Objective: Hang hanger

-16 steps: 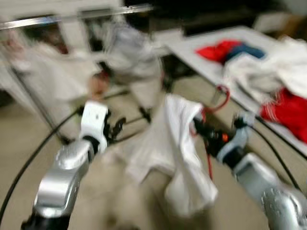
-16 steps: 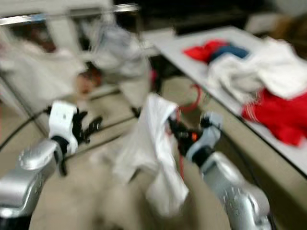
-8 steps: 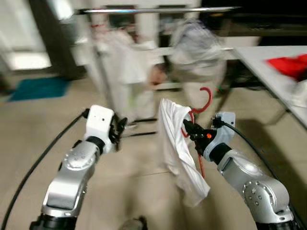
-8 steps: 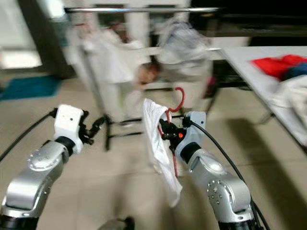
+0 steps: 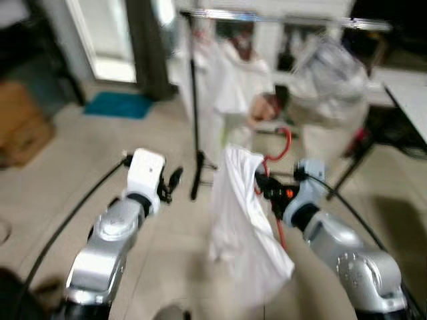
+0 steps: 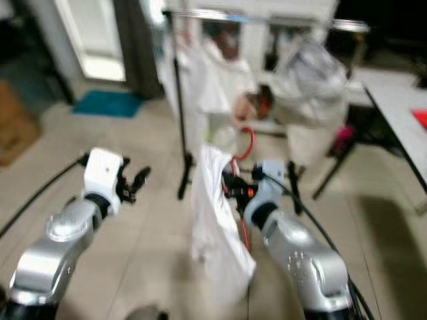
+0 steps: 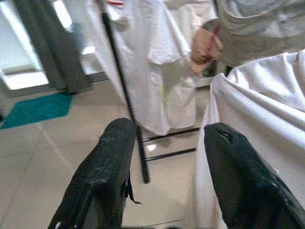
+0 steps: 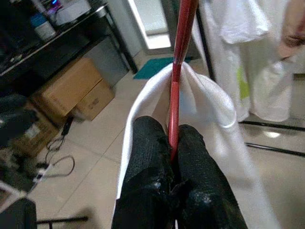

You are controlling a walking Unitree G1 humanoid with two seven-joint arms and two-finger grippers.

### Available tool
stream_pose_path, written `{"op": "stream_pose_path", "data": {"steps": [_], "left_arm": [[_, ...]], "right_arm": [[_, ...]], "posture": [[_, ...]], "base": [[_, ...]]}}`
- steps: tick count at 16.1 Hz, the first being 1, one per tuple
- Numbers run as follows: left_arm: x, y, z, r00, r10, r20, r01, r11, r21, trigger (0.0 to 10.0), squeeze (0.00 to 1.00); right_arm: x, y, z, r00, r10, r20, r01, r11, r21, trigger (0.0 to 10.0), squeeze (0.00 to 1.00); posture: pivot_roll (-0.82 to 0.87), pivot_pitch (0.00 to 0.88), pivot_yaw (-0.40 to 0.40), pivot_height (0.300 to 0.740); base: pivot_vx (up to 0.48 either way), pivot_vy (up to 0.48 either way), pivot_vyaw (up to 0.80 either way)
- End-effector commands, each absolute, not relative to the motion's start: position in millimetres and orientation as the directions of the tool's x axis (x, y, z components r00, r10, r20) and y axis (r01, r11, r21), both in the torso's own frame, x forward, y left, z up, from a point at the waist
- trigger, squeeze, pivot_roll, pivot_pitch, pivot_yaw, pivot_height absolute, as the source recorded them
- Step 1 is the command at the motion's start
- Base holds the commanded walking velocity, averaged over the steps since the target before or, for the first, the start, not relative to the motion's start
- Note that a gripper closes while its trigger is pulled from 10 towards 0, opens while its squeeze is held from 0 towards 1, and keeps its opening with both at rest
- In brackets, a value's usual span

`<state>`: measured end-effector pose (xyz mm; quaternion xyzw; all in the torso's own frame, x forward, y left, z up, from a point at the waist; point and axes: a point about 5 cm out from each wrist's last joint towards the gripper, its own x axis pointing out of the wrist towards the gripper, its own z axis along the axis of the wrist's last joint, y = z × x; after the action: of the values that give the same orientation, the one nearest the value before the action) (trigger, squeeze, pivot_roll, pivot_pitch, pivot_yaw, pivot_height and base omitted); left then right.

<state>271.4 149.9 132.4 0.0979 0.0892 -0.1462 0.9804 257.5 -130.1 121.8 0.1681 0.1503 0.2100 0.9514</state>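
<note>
Hanger: a red plastic hanger [image 5: 280, 150] with a curved hook, carrying a white cloth garment [image 5: 243, 220]; held upright in mid-air in front of the robot, hook uppermost, below and short of the rail.

Right gripper: the right gripper [image 8: 171, 145] has its two black fingers pinched together on the hanger's red stem, just under the garment's collar.

Left gripper: the left gripper [image 7: 167, 157] is empty, fingers spread wide, raised beside the garment and apart from it.

Rail: a silver metal clothes rail [image 5: 280, 19] on a black upright pole [image 5: 195, 113], higher and farther off, with white garments [image 5: 223, 73] already hanging and a pale cloth item hanging beside them.

Risk: the grip is a thin pinch on a narrow stem, so the garment's weight could, I judge, twist the hanger and turn the hook away from the rail. The head views are blurred, so the approach may misjudge the rail's height.

Views: the right wrist view shows the pinch clearly, plus brown cardboard boxes [image 8: 71, 88] on the floor; the head views show the hook and rail together. The left wrist view shows the pole's foot and a teal floor mat [image 7: 35, 109].
</note>
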Motion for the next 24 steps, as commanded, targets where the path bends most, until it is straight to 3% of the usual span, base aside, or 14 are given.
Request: {"op": "stream_pose_path", "data": {"steps": [1,5,6,8,14,15,16,18,20,21,22,24], "left_arm": [[273,155,133,0.944,-0.256,-0.209,0.294,0.939,0.177,10.0,0.00],[279,151,134,0.937,-0.275,-0.213,0.308,0.940,0.144,10.0,0.00],[279,141,137,0.906,-0.380,-0.186,0.396,0.916,0.059,10.0,1.00],[281,124,142,0.830,-0.528,-0.178,0.536,0.844,-0.004,10.0,1.00],[300,92,147,0.735,-0.656,-0.169,0.656,0.752,-0.068,10.0,1.00],[302,89,151,0.723,-0.675,-0.149,0.670,0.737,-0.086,10.0,0.38],[302,81,160,0.674,-0.733,-0.091,0.719,0.679,-0.148,10.0,0.00],[300,73,167,0.611,-0.791,-0.044,0.771,0.606,-0.197,10.0,0.00],[306,69,166,0.604,-0.796,-0.036,0.770,0.594,-0.233,10.0,0.00],[308,67,165,0.593,-0.804,-0.039,0.778,0.585,-0.228,3.9,0.00],[312,67,163,0.603,-0.796,-0.058,0.771,0.600,-0.215,0.0,0.00],[319,69,162,0.634,-0.769,-0.083,0.751,0.638,-0.173,0.0,0.00]], "right_arm": [[262,-130,134,0.882,0.445,-0.152,-0.364,0.851,0.379,10.0,0.00],[264,-130,138,0.894,0.427,-0.134,-0.354,0.858,0.371,10.0,0.00],[265,-130,142,0.900,0.419,-0.118,-0.355,0.863,0.360,10.0,0.00],[272,-127,149,0.907,0.409,-0.101,-0.356,0.873,0.332,10.0,0.00],[286,-113,165,0.900,0.430,-0.079,-0.396,0.878,0.269,10.0,0.00],[286,-111,167,0.898,0.434,-0.073,-0.403,0.877,0.263,10.0,0.00],[287,-109,168,0.894,0.443,-0.072,-0.413,0.875,0.253,10.0,0.00],[287,-106,167,0.891,0.448,-0.075,-0.419,0.874,0.247,10.0,0.00],[287,-104,168,0.888,0.453,-0.074,-0.425,0.873,0.241,10.0,0.00],[287,-103,168,0.888,0.455,-0.073,-0.427,0.872,0.239,10.0,0.00],[287,-102,168,0.887,0.455,-0.072,-0.428,0.872,0.238,10.0,0.00],[286,-103,168,0.888,0.455,-0.073,-0.428,0.873,0.235,10.0,0.00]], "posture": [[0.01,0.008,-0.005,0.740],[0.00,0.007,0.000,0.740],[0.00,0.014,-0.008,0.740],[-0.01,0.019,-0.011,0.740],[-0.02,0.021,-0.018,0.740],[-0.02,0.015,-0.020,0.740],[-0.02,0.011,-0.019,0.740],[-0.02,0.007,-0.015,0.740],[-0.03,0.004,-0.010,0.740],[-0.03,0.002,-0.008,0.740],[-0.03,0.001,-0.007,0.740],[-0.03,0.000,-0.003,0.740]], "base": [[0.000,0.000,0.00],[0.000,0.000,0.00],[0.000,0.000,0.00],[0.000,0.000,0.00],[0.000,0.000,0.00],[0.000,0.000,0.00],[0.000,0.000,0.00],[0.000,0.000,0.00],[0.000,0.000,0.00],[0.000,0.000,0.00],[0.000,0.000,0.00],[0.000,0.000,0.00]]}}
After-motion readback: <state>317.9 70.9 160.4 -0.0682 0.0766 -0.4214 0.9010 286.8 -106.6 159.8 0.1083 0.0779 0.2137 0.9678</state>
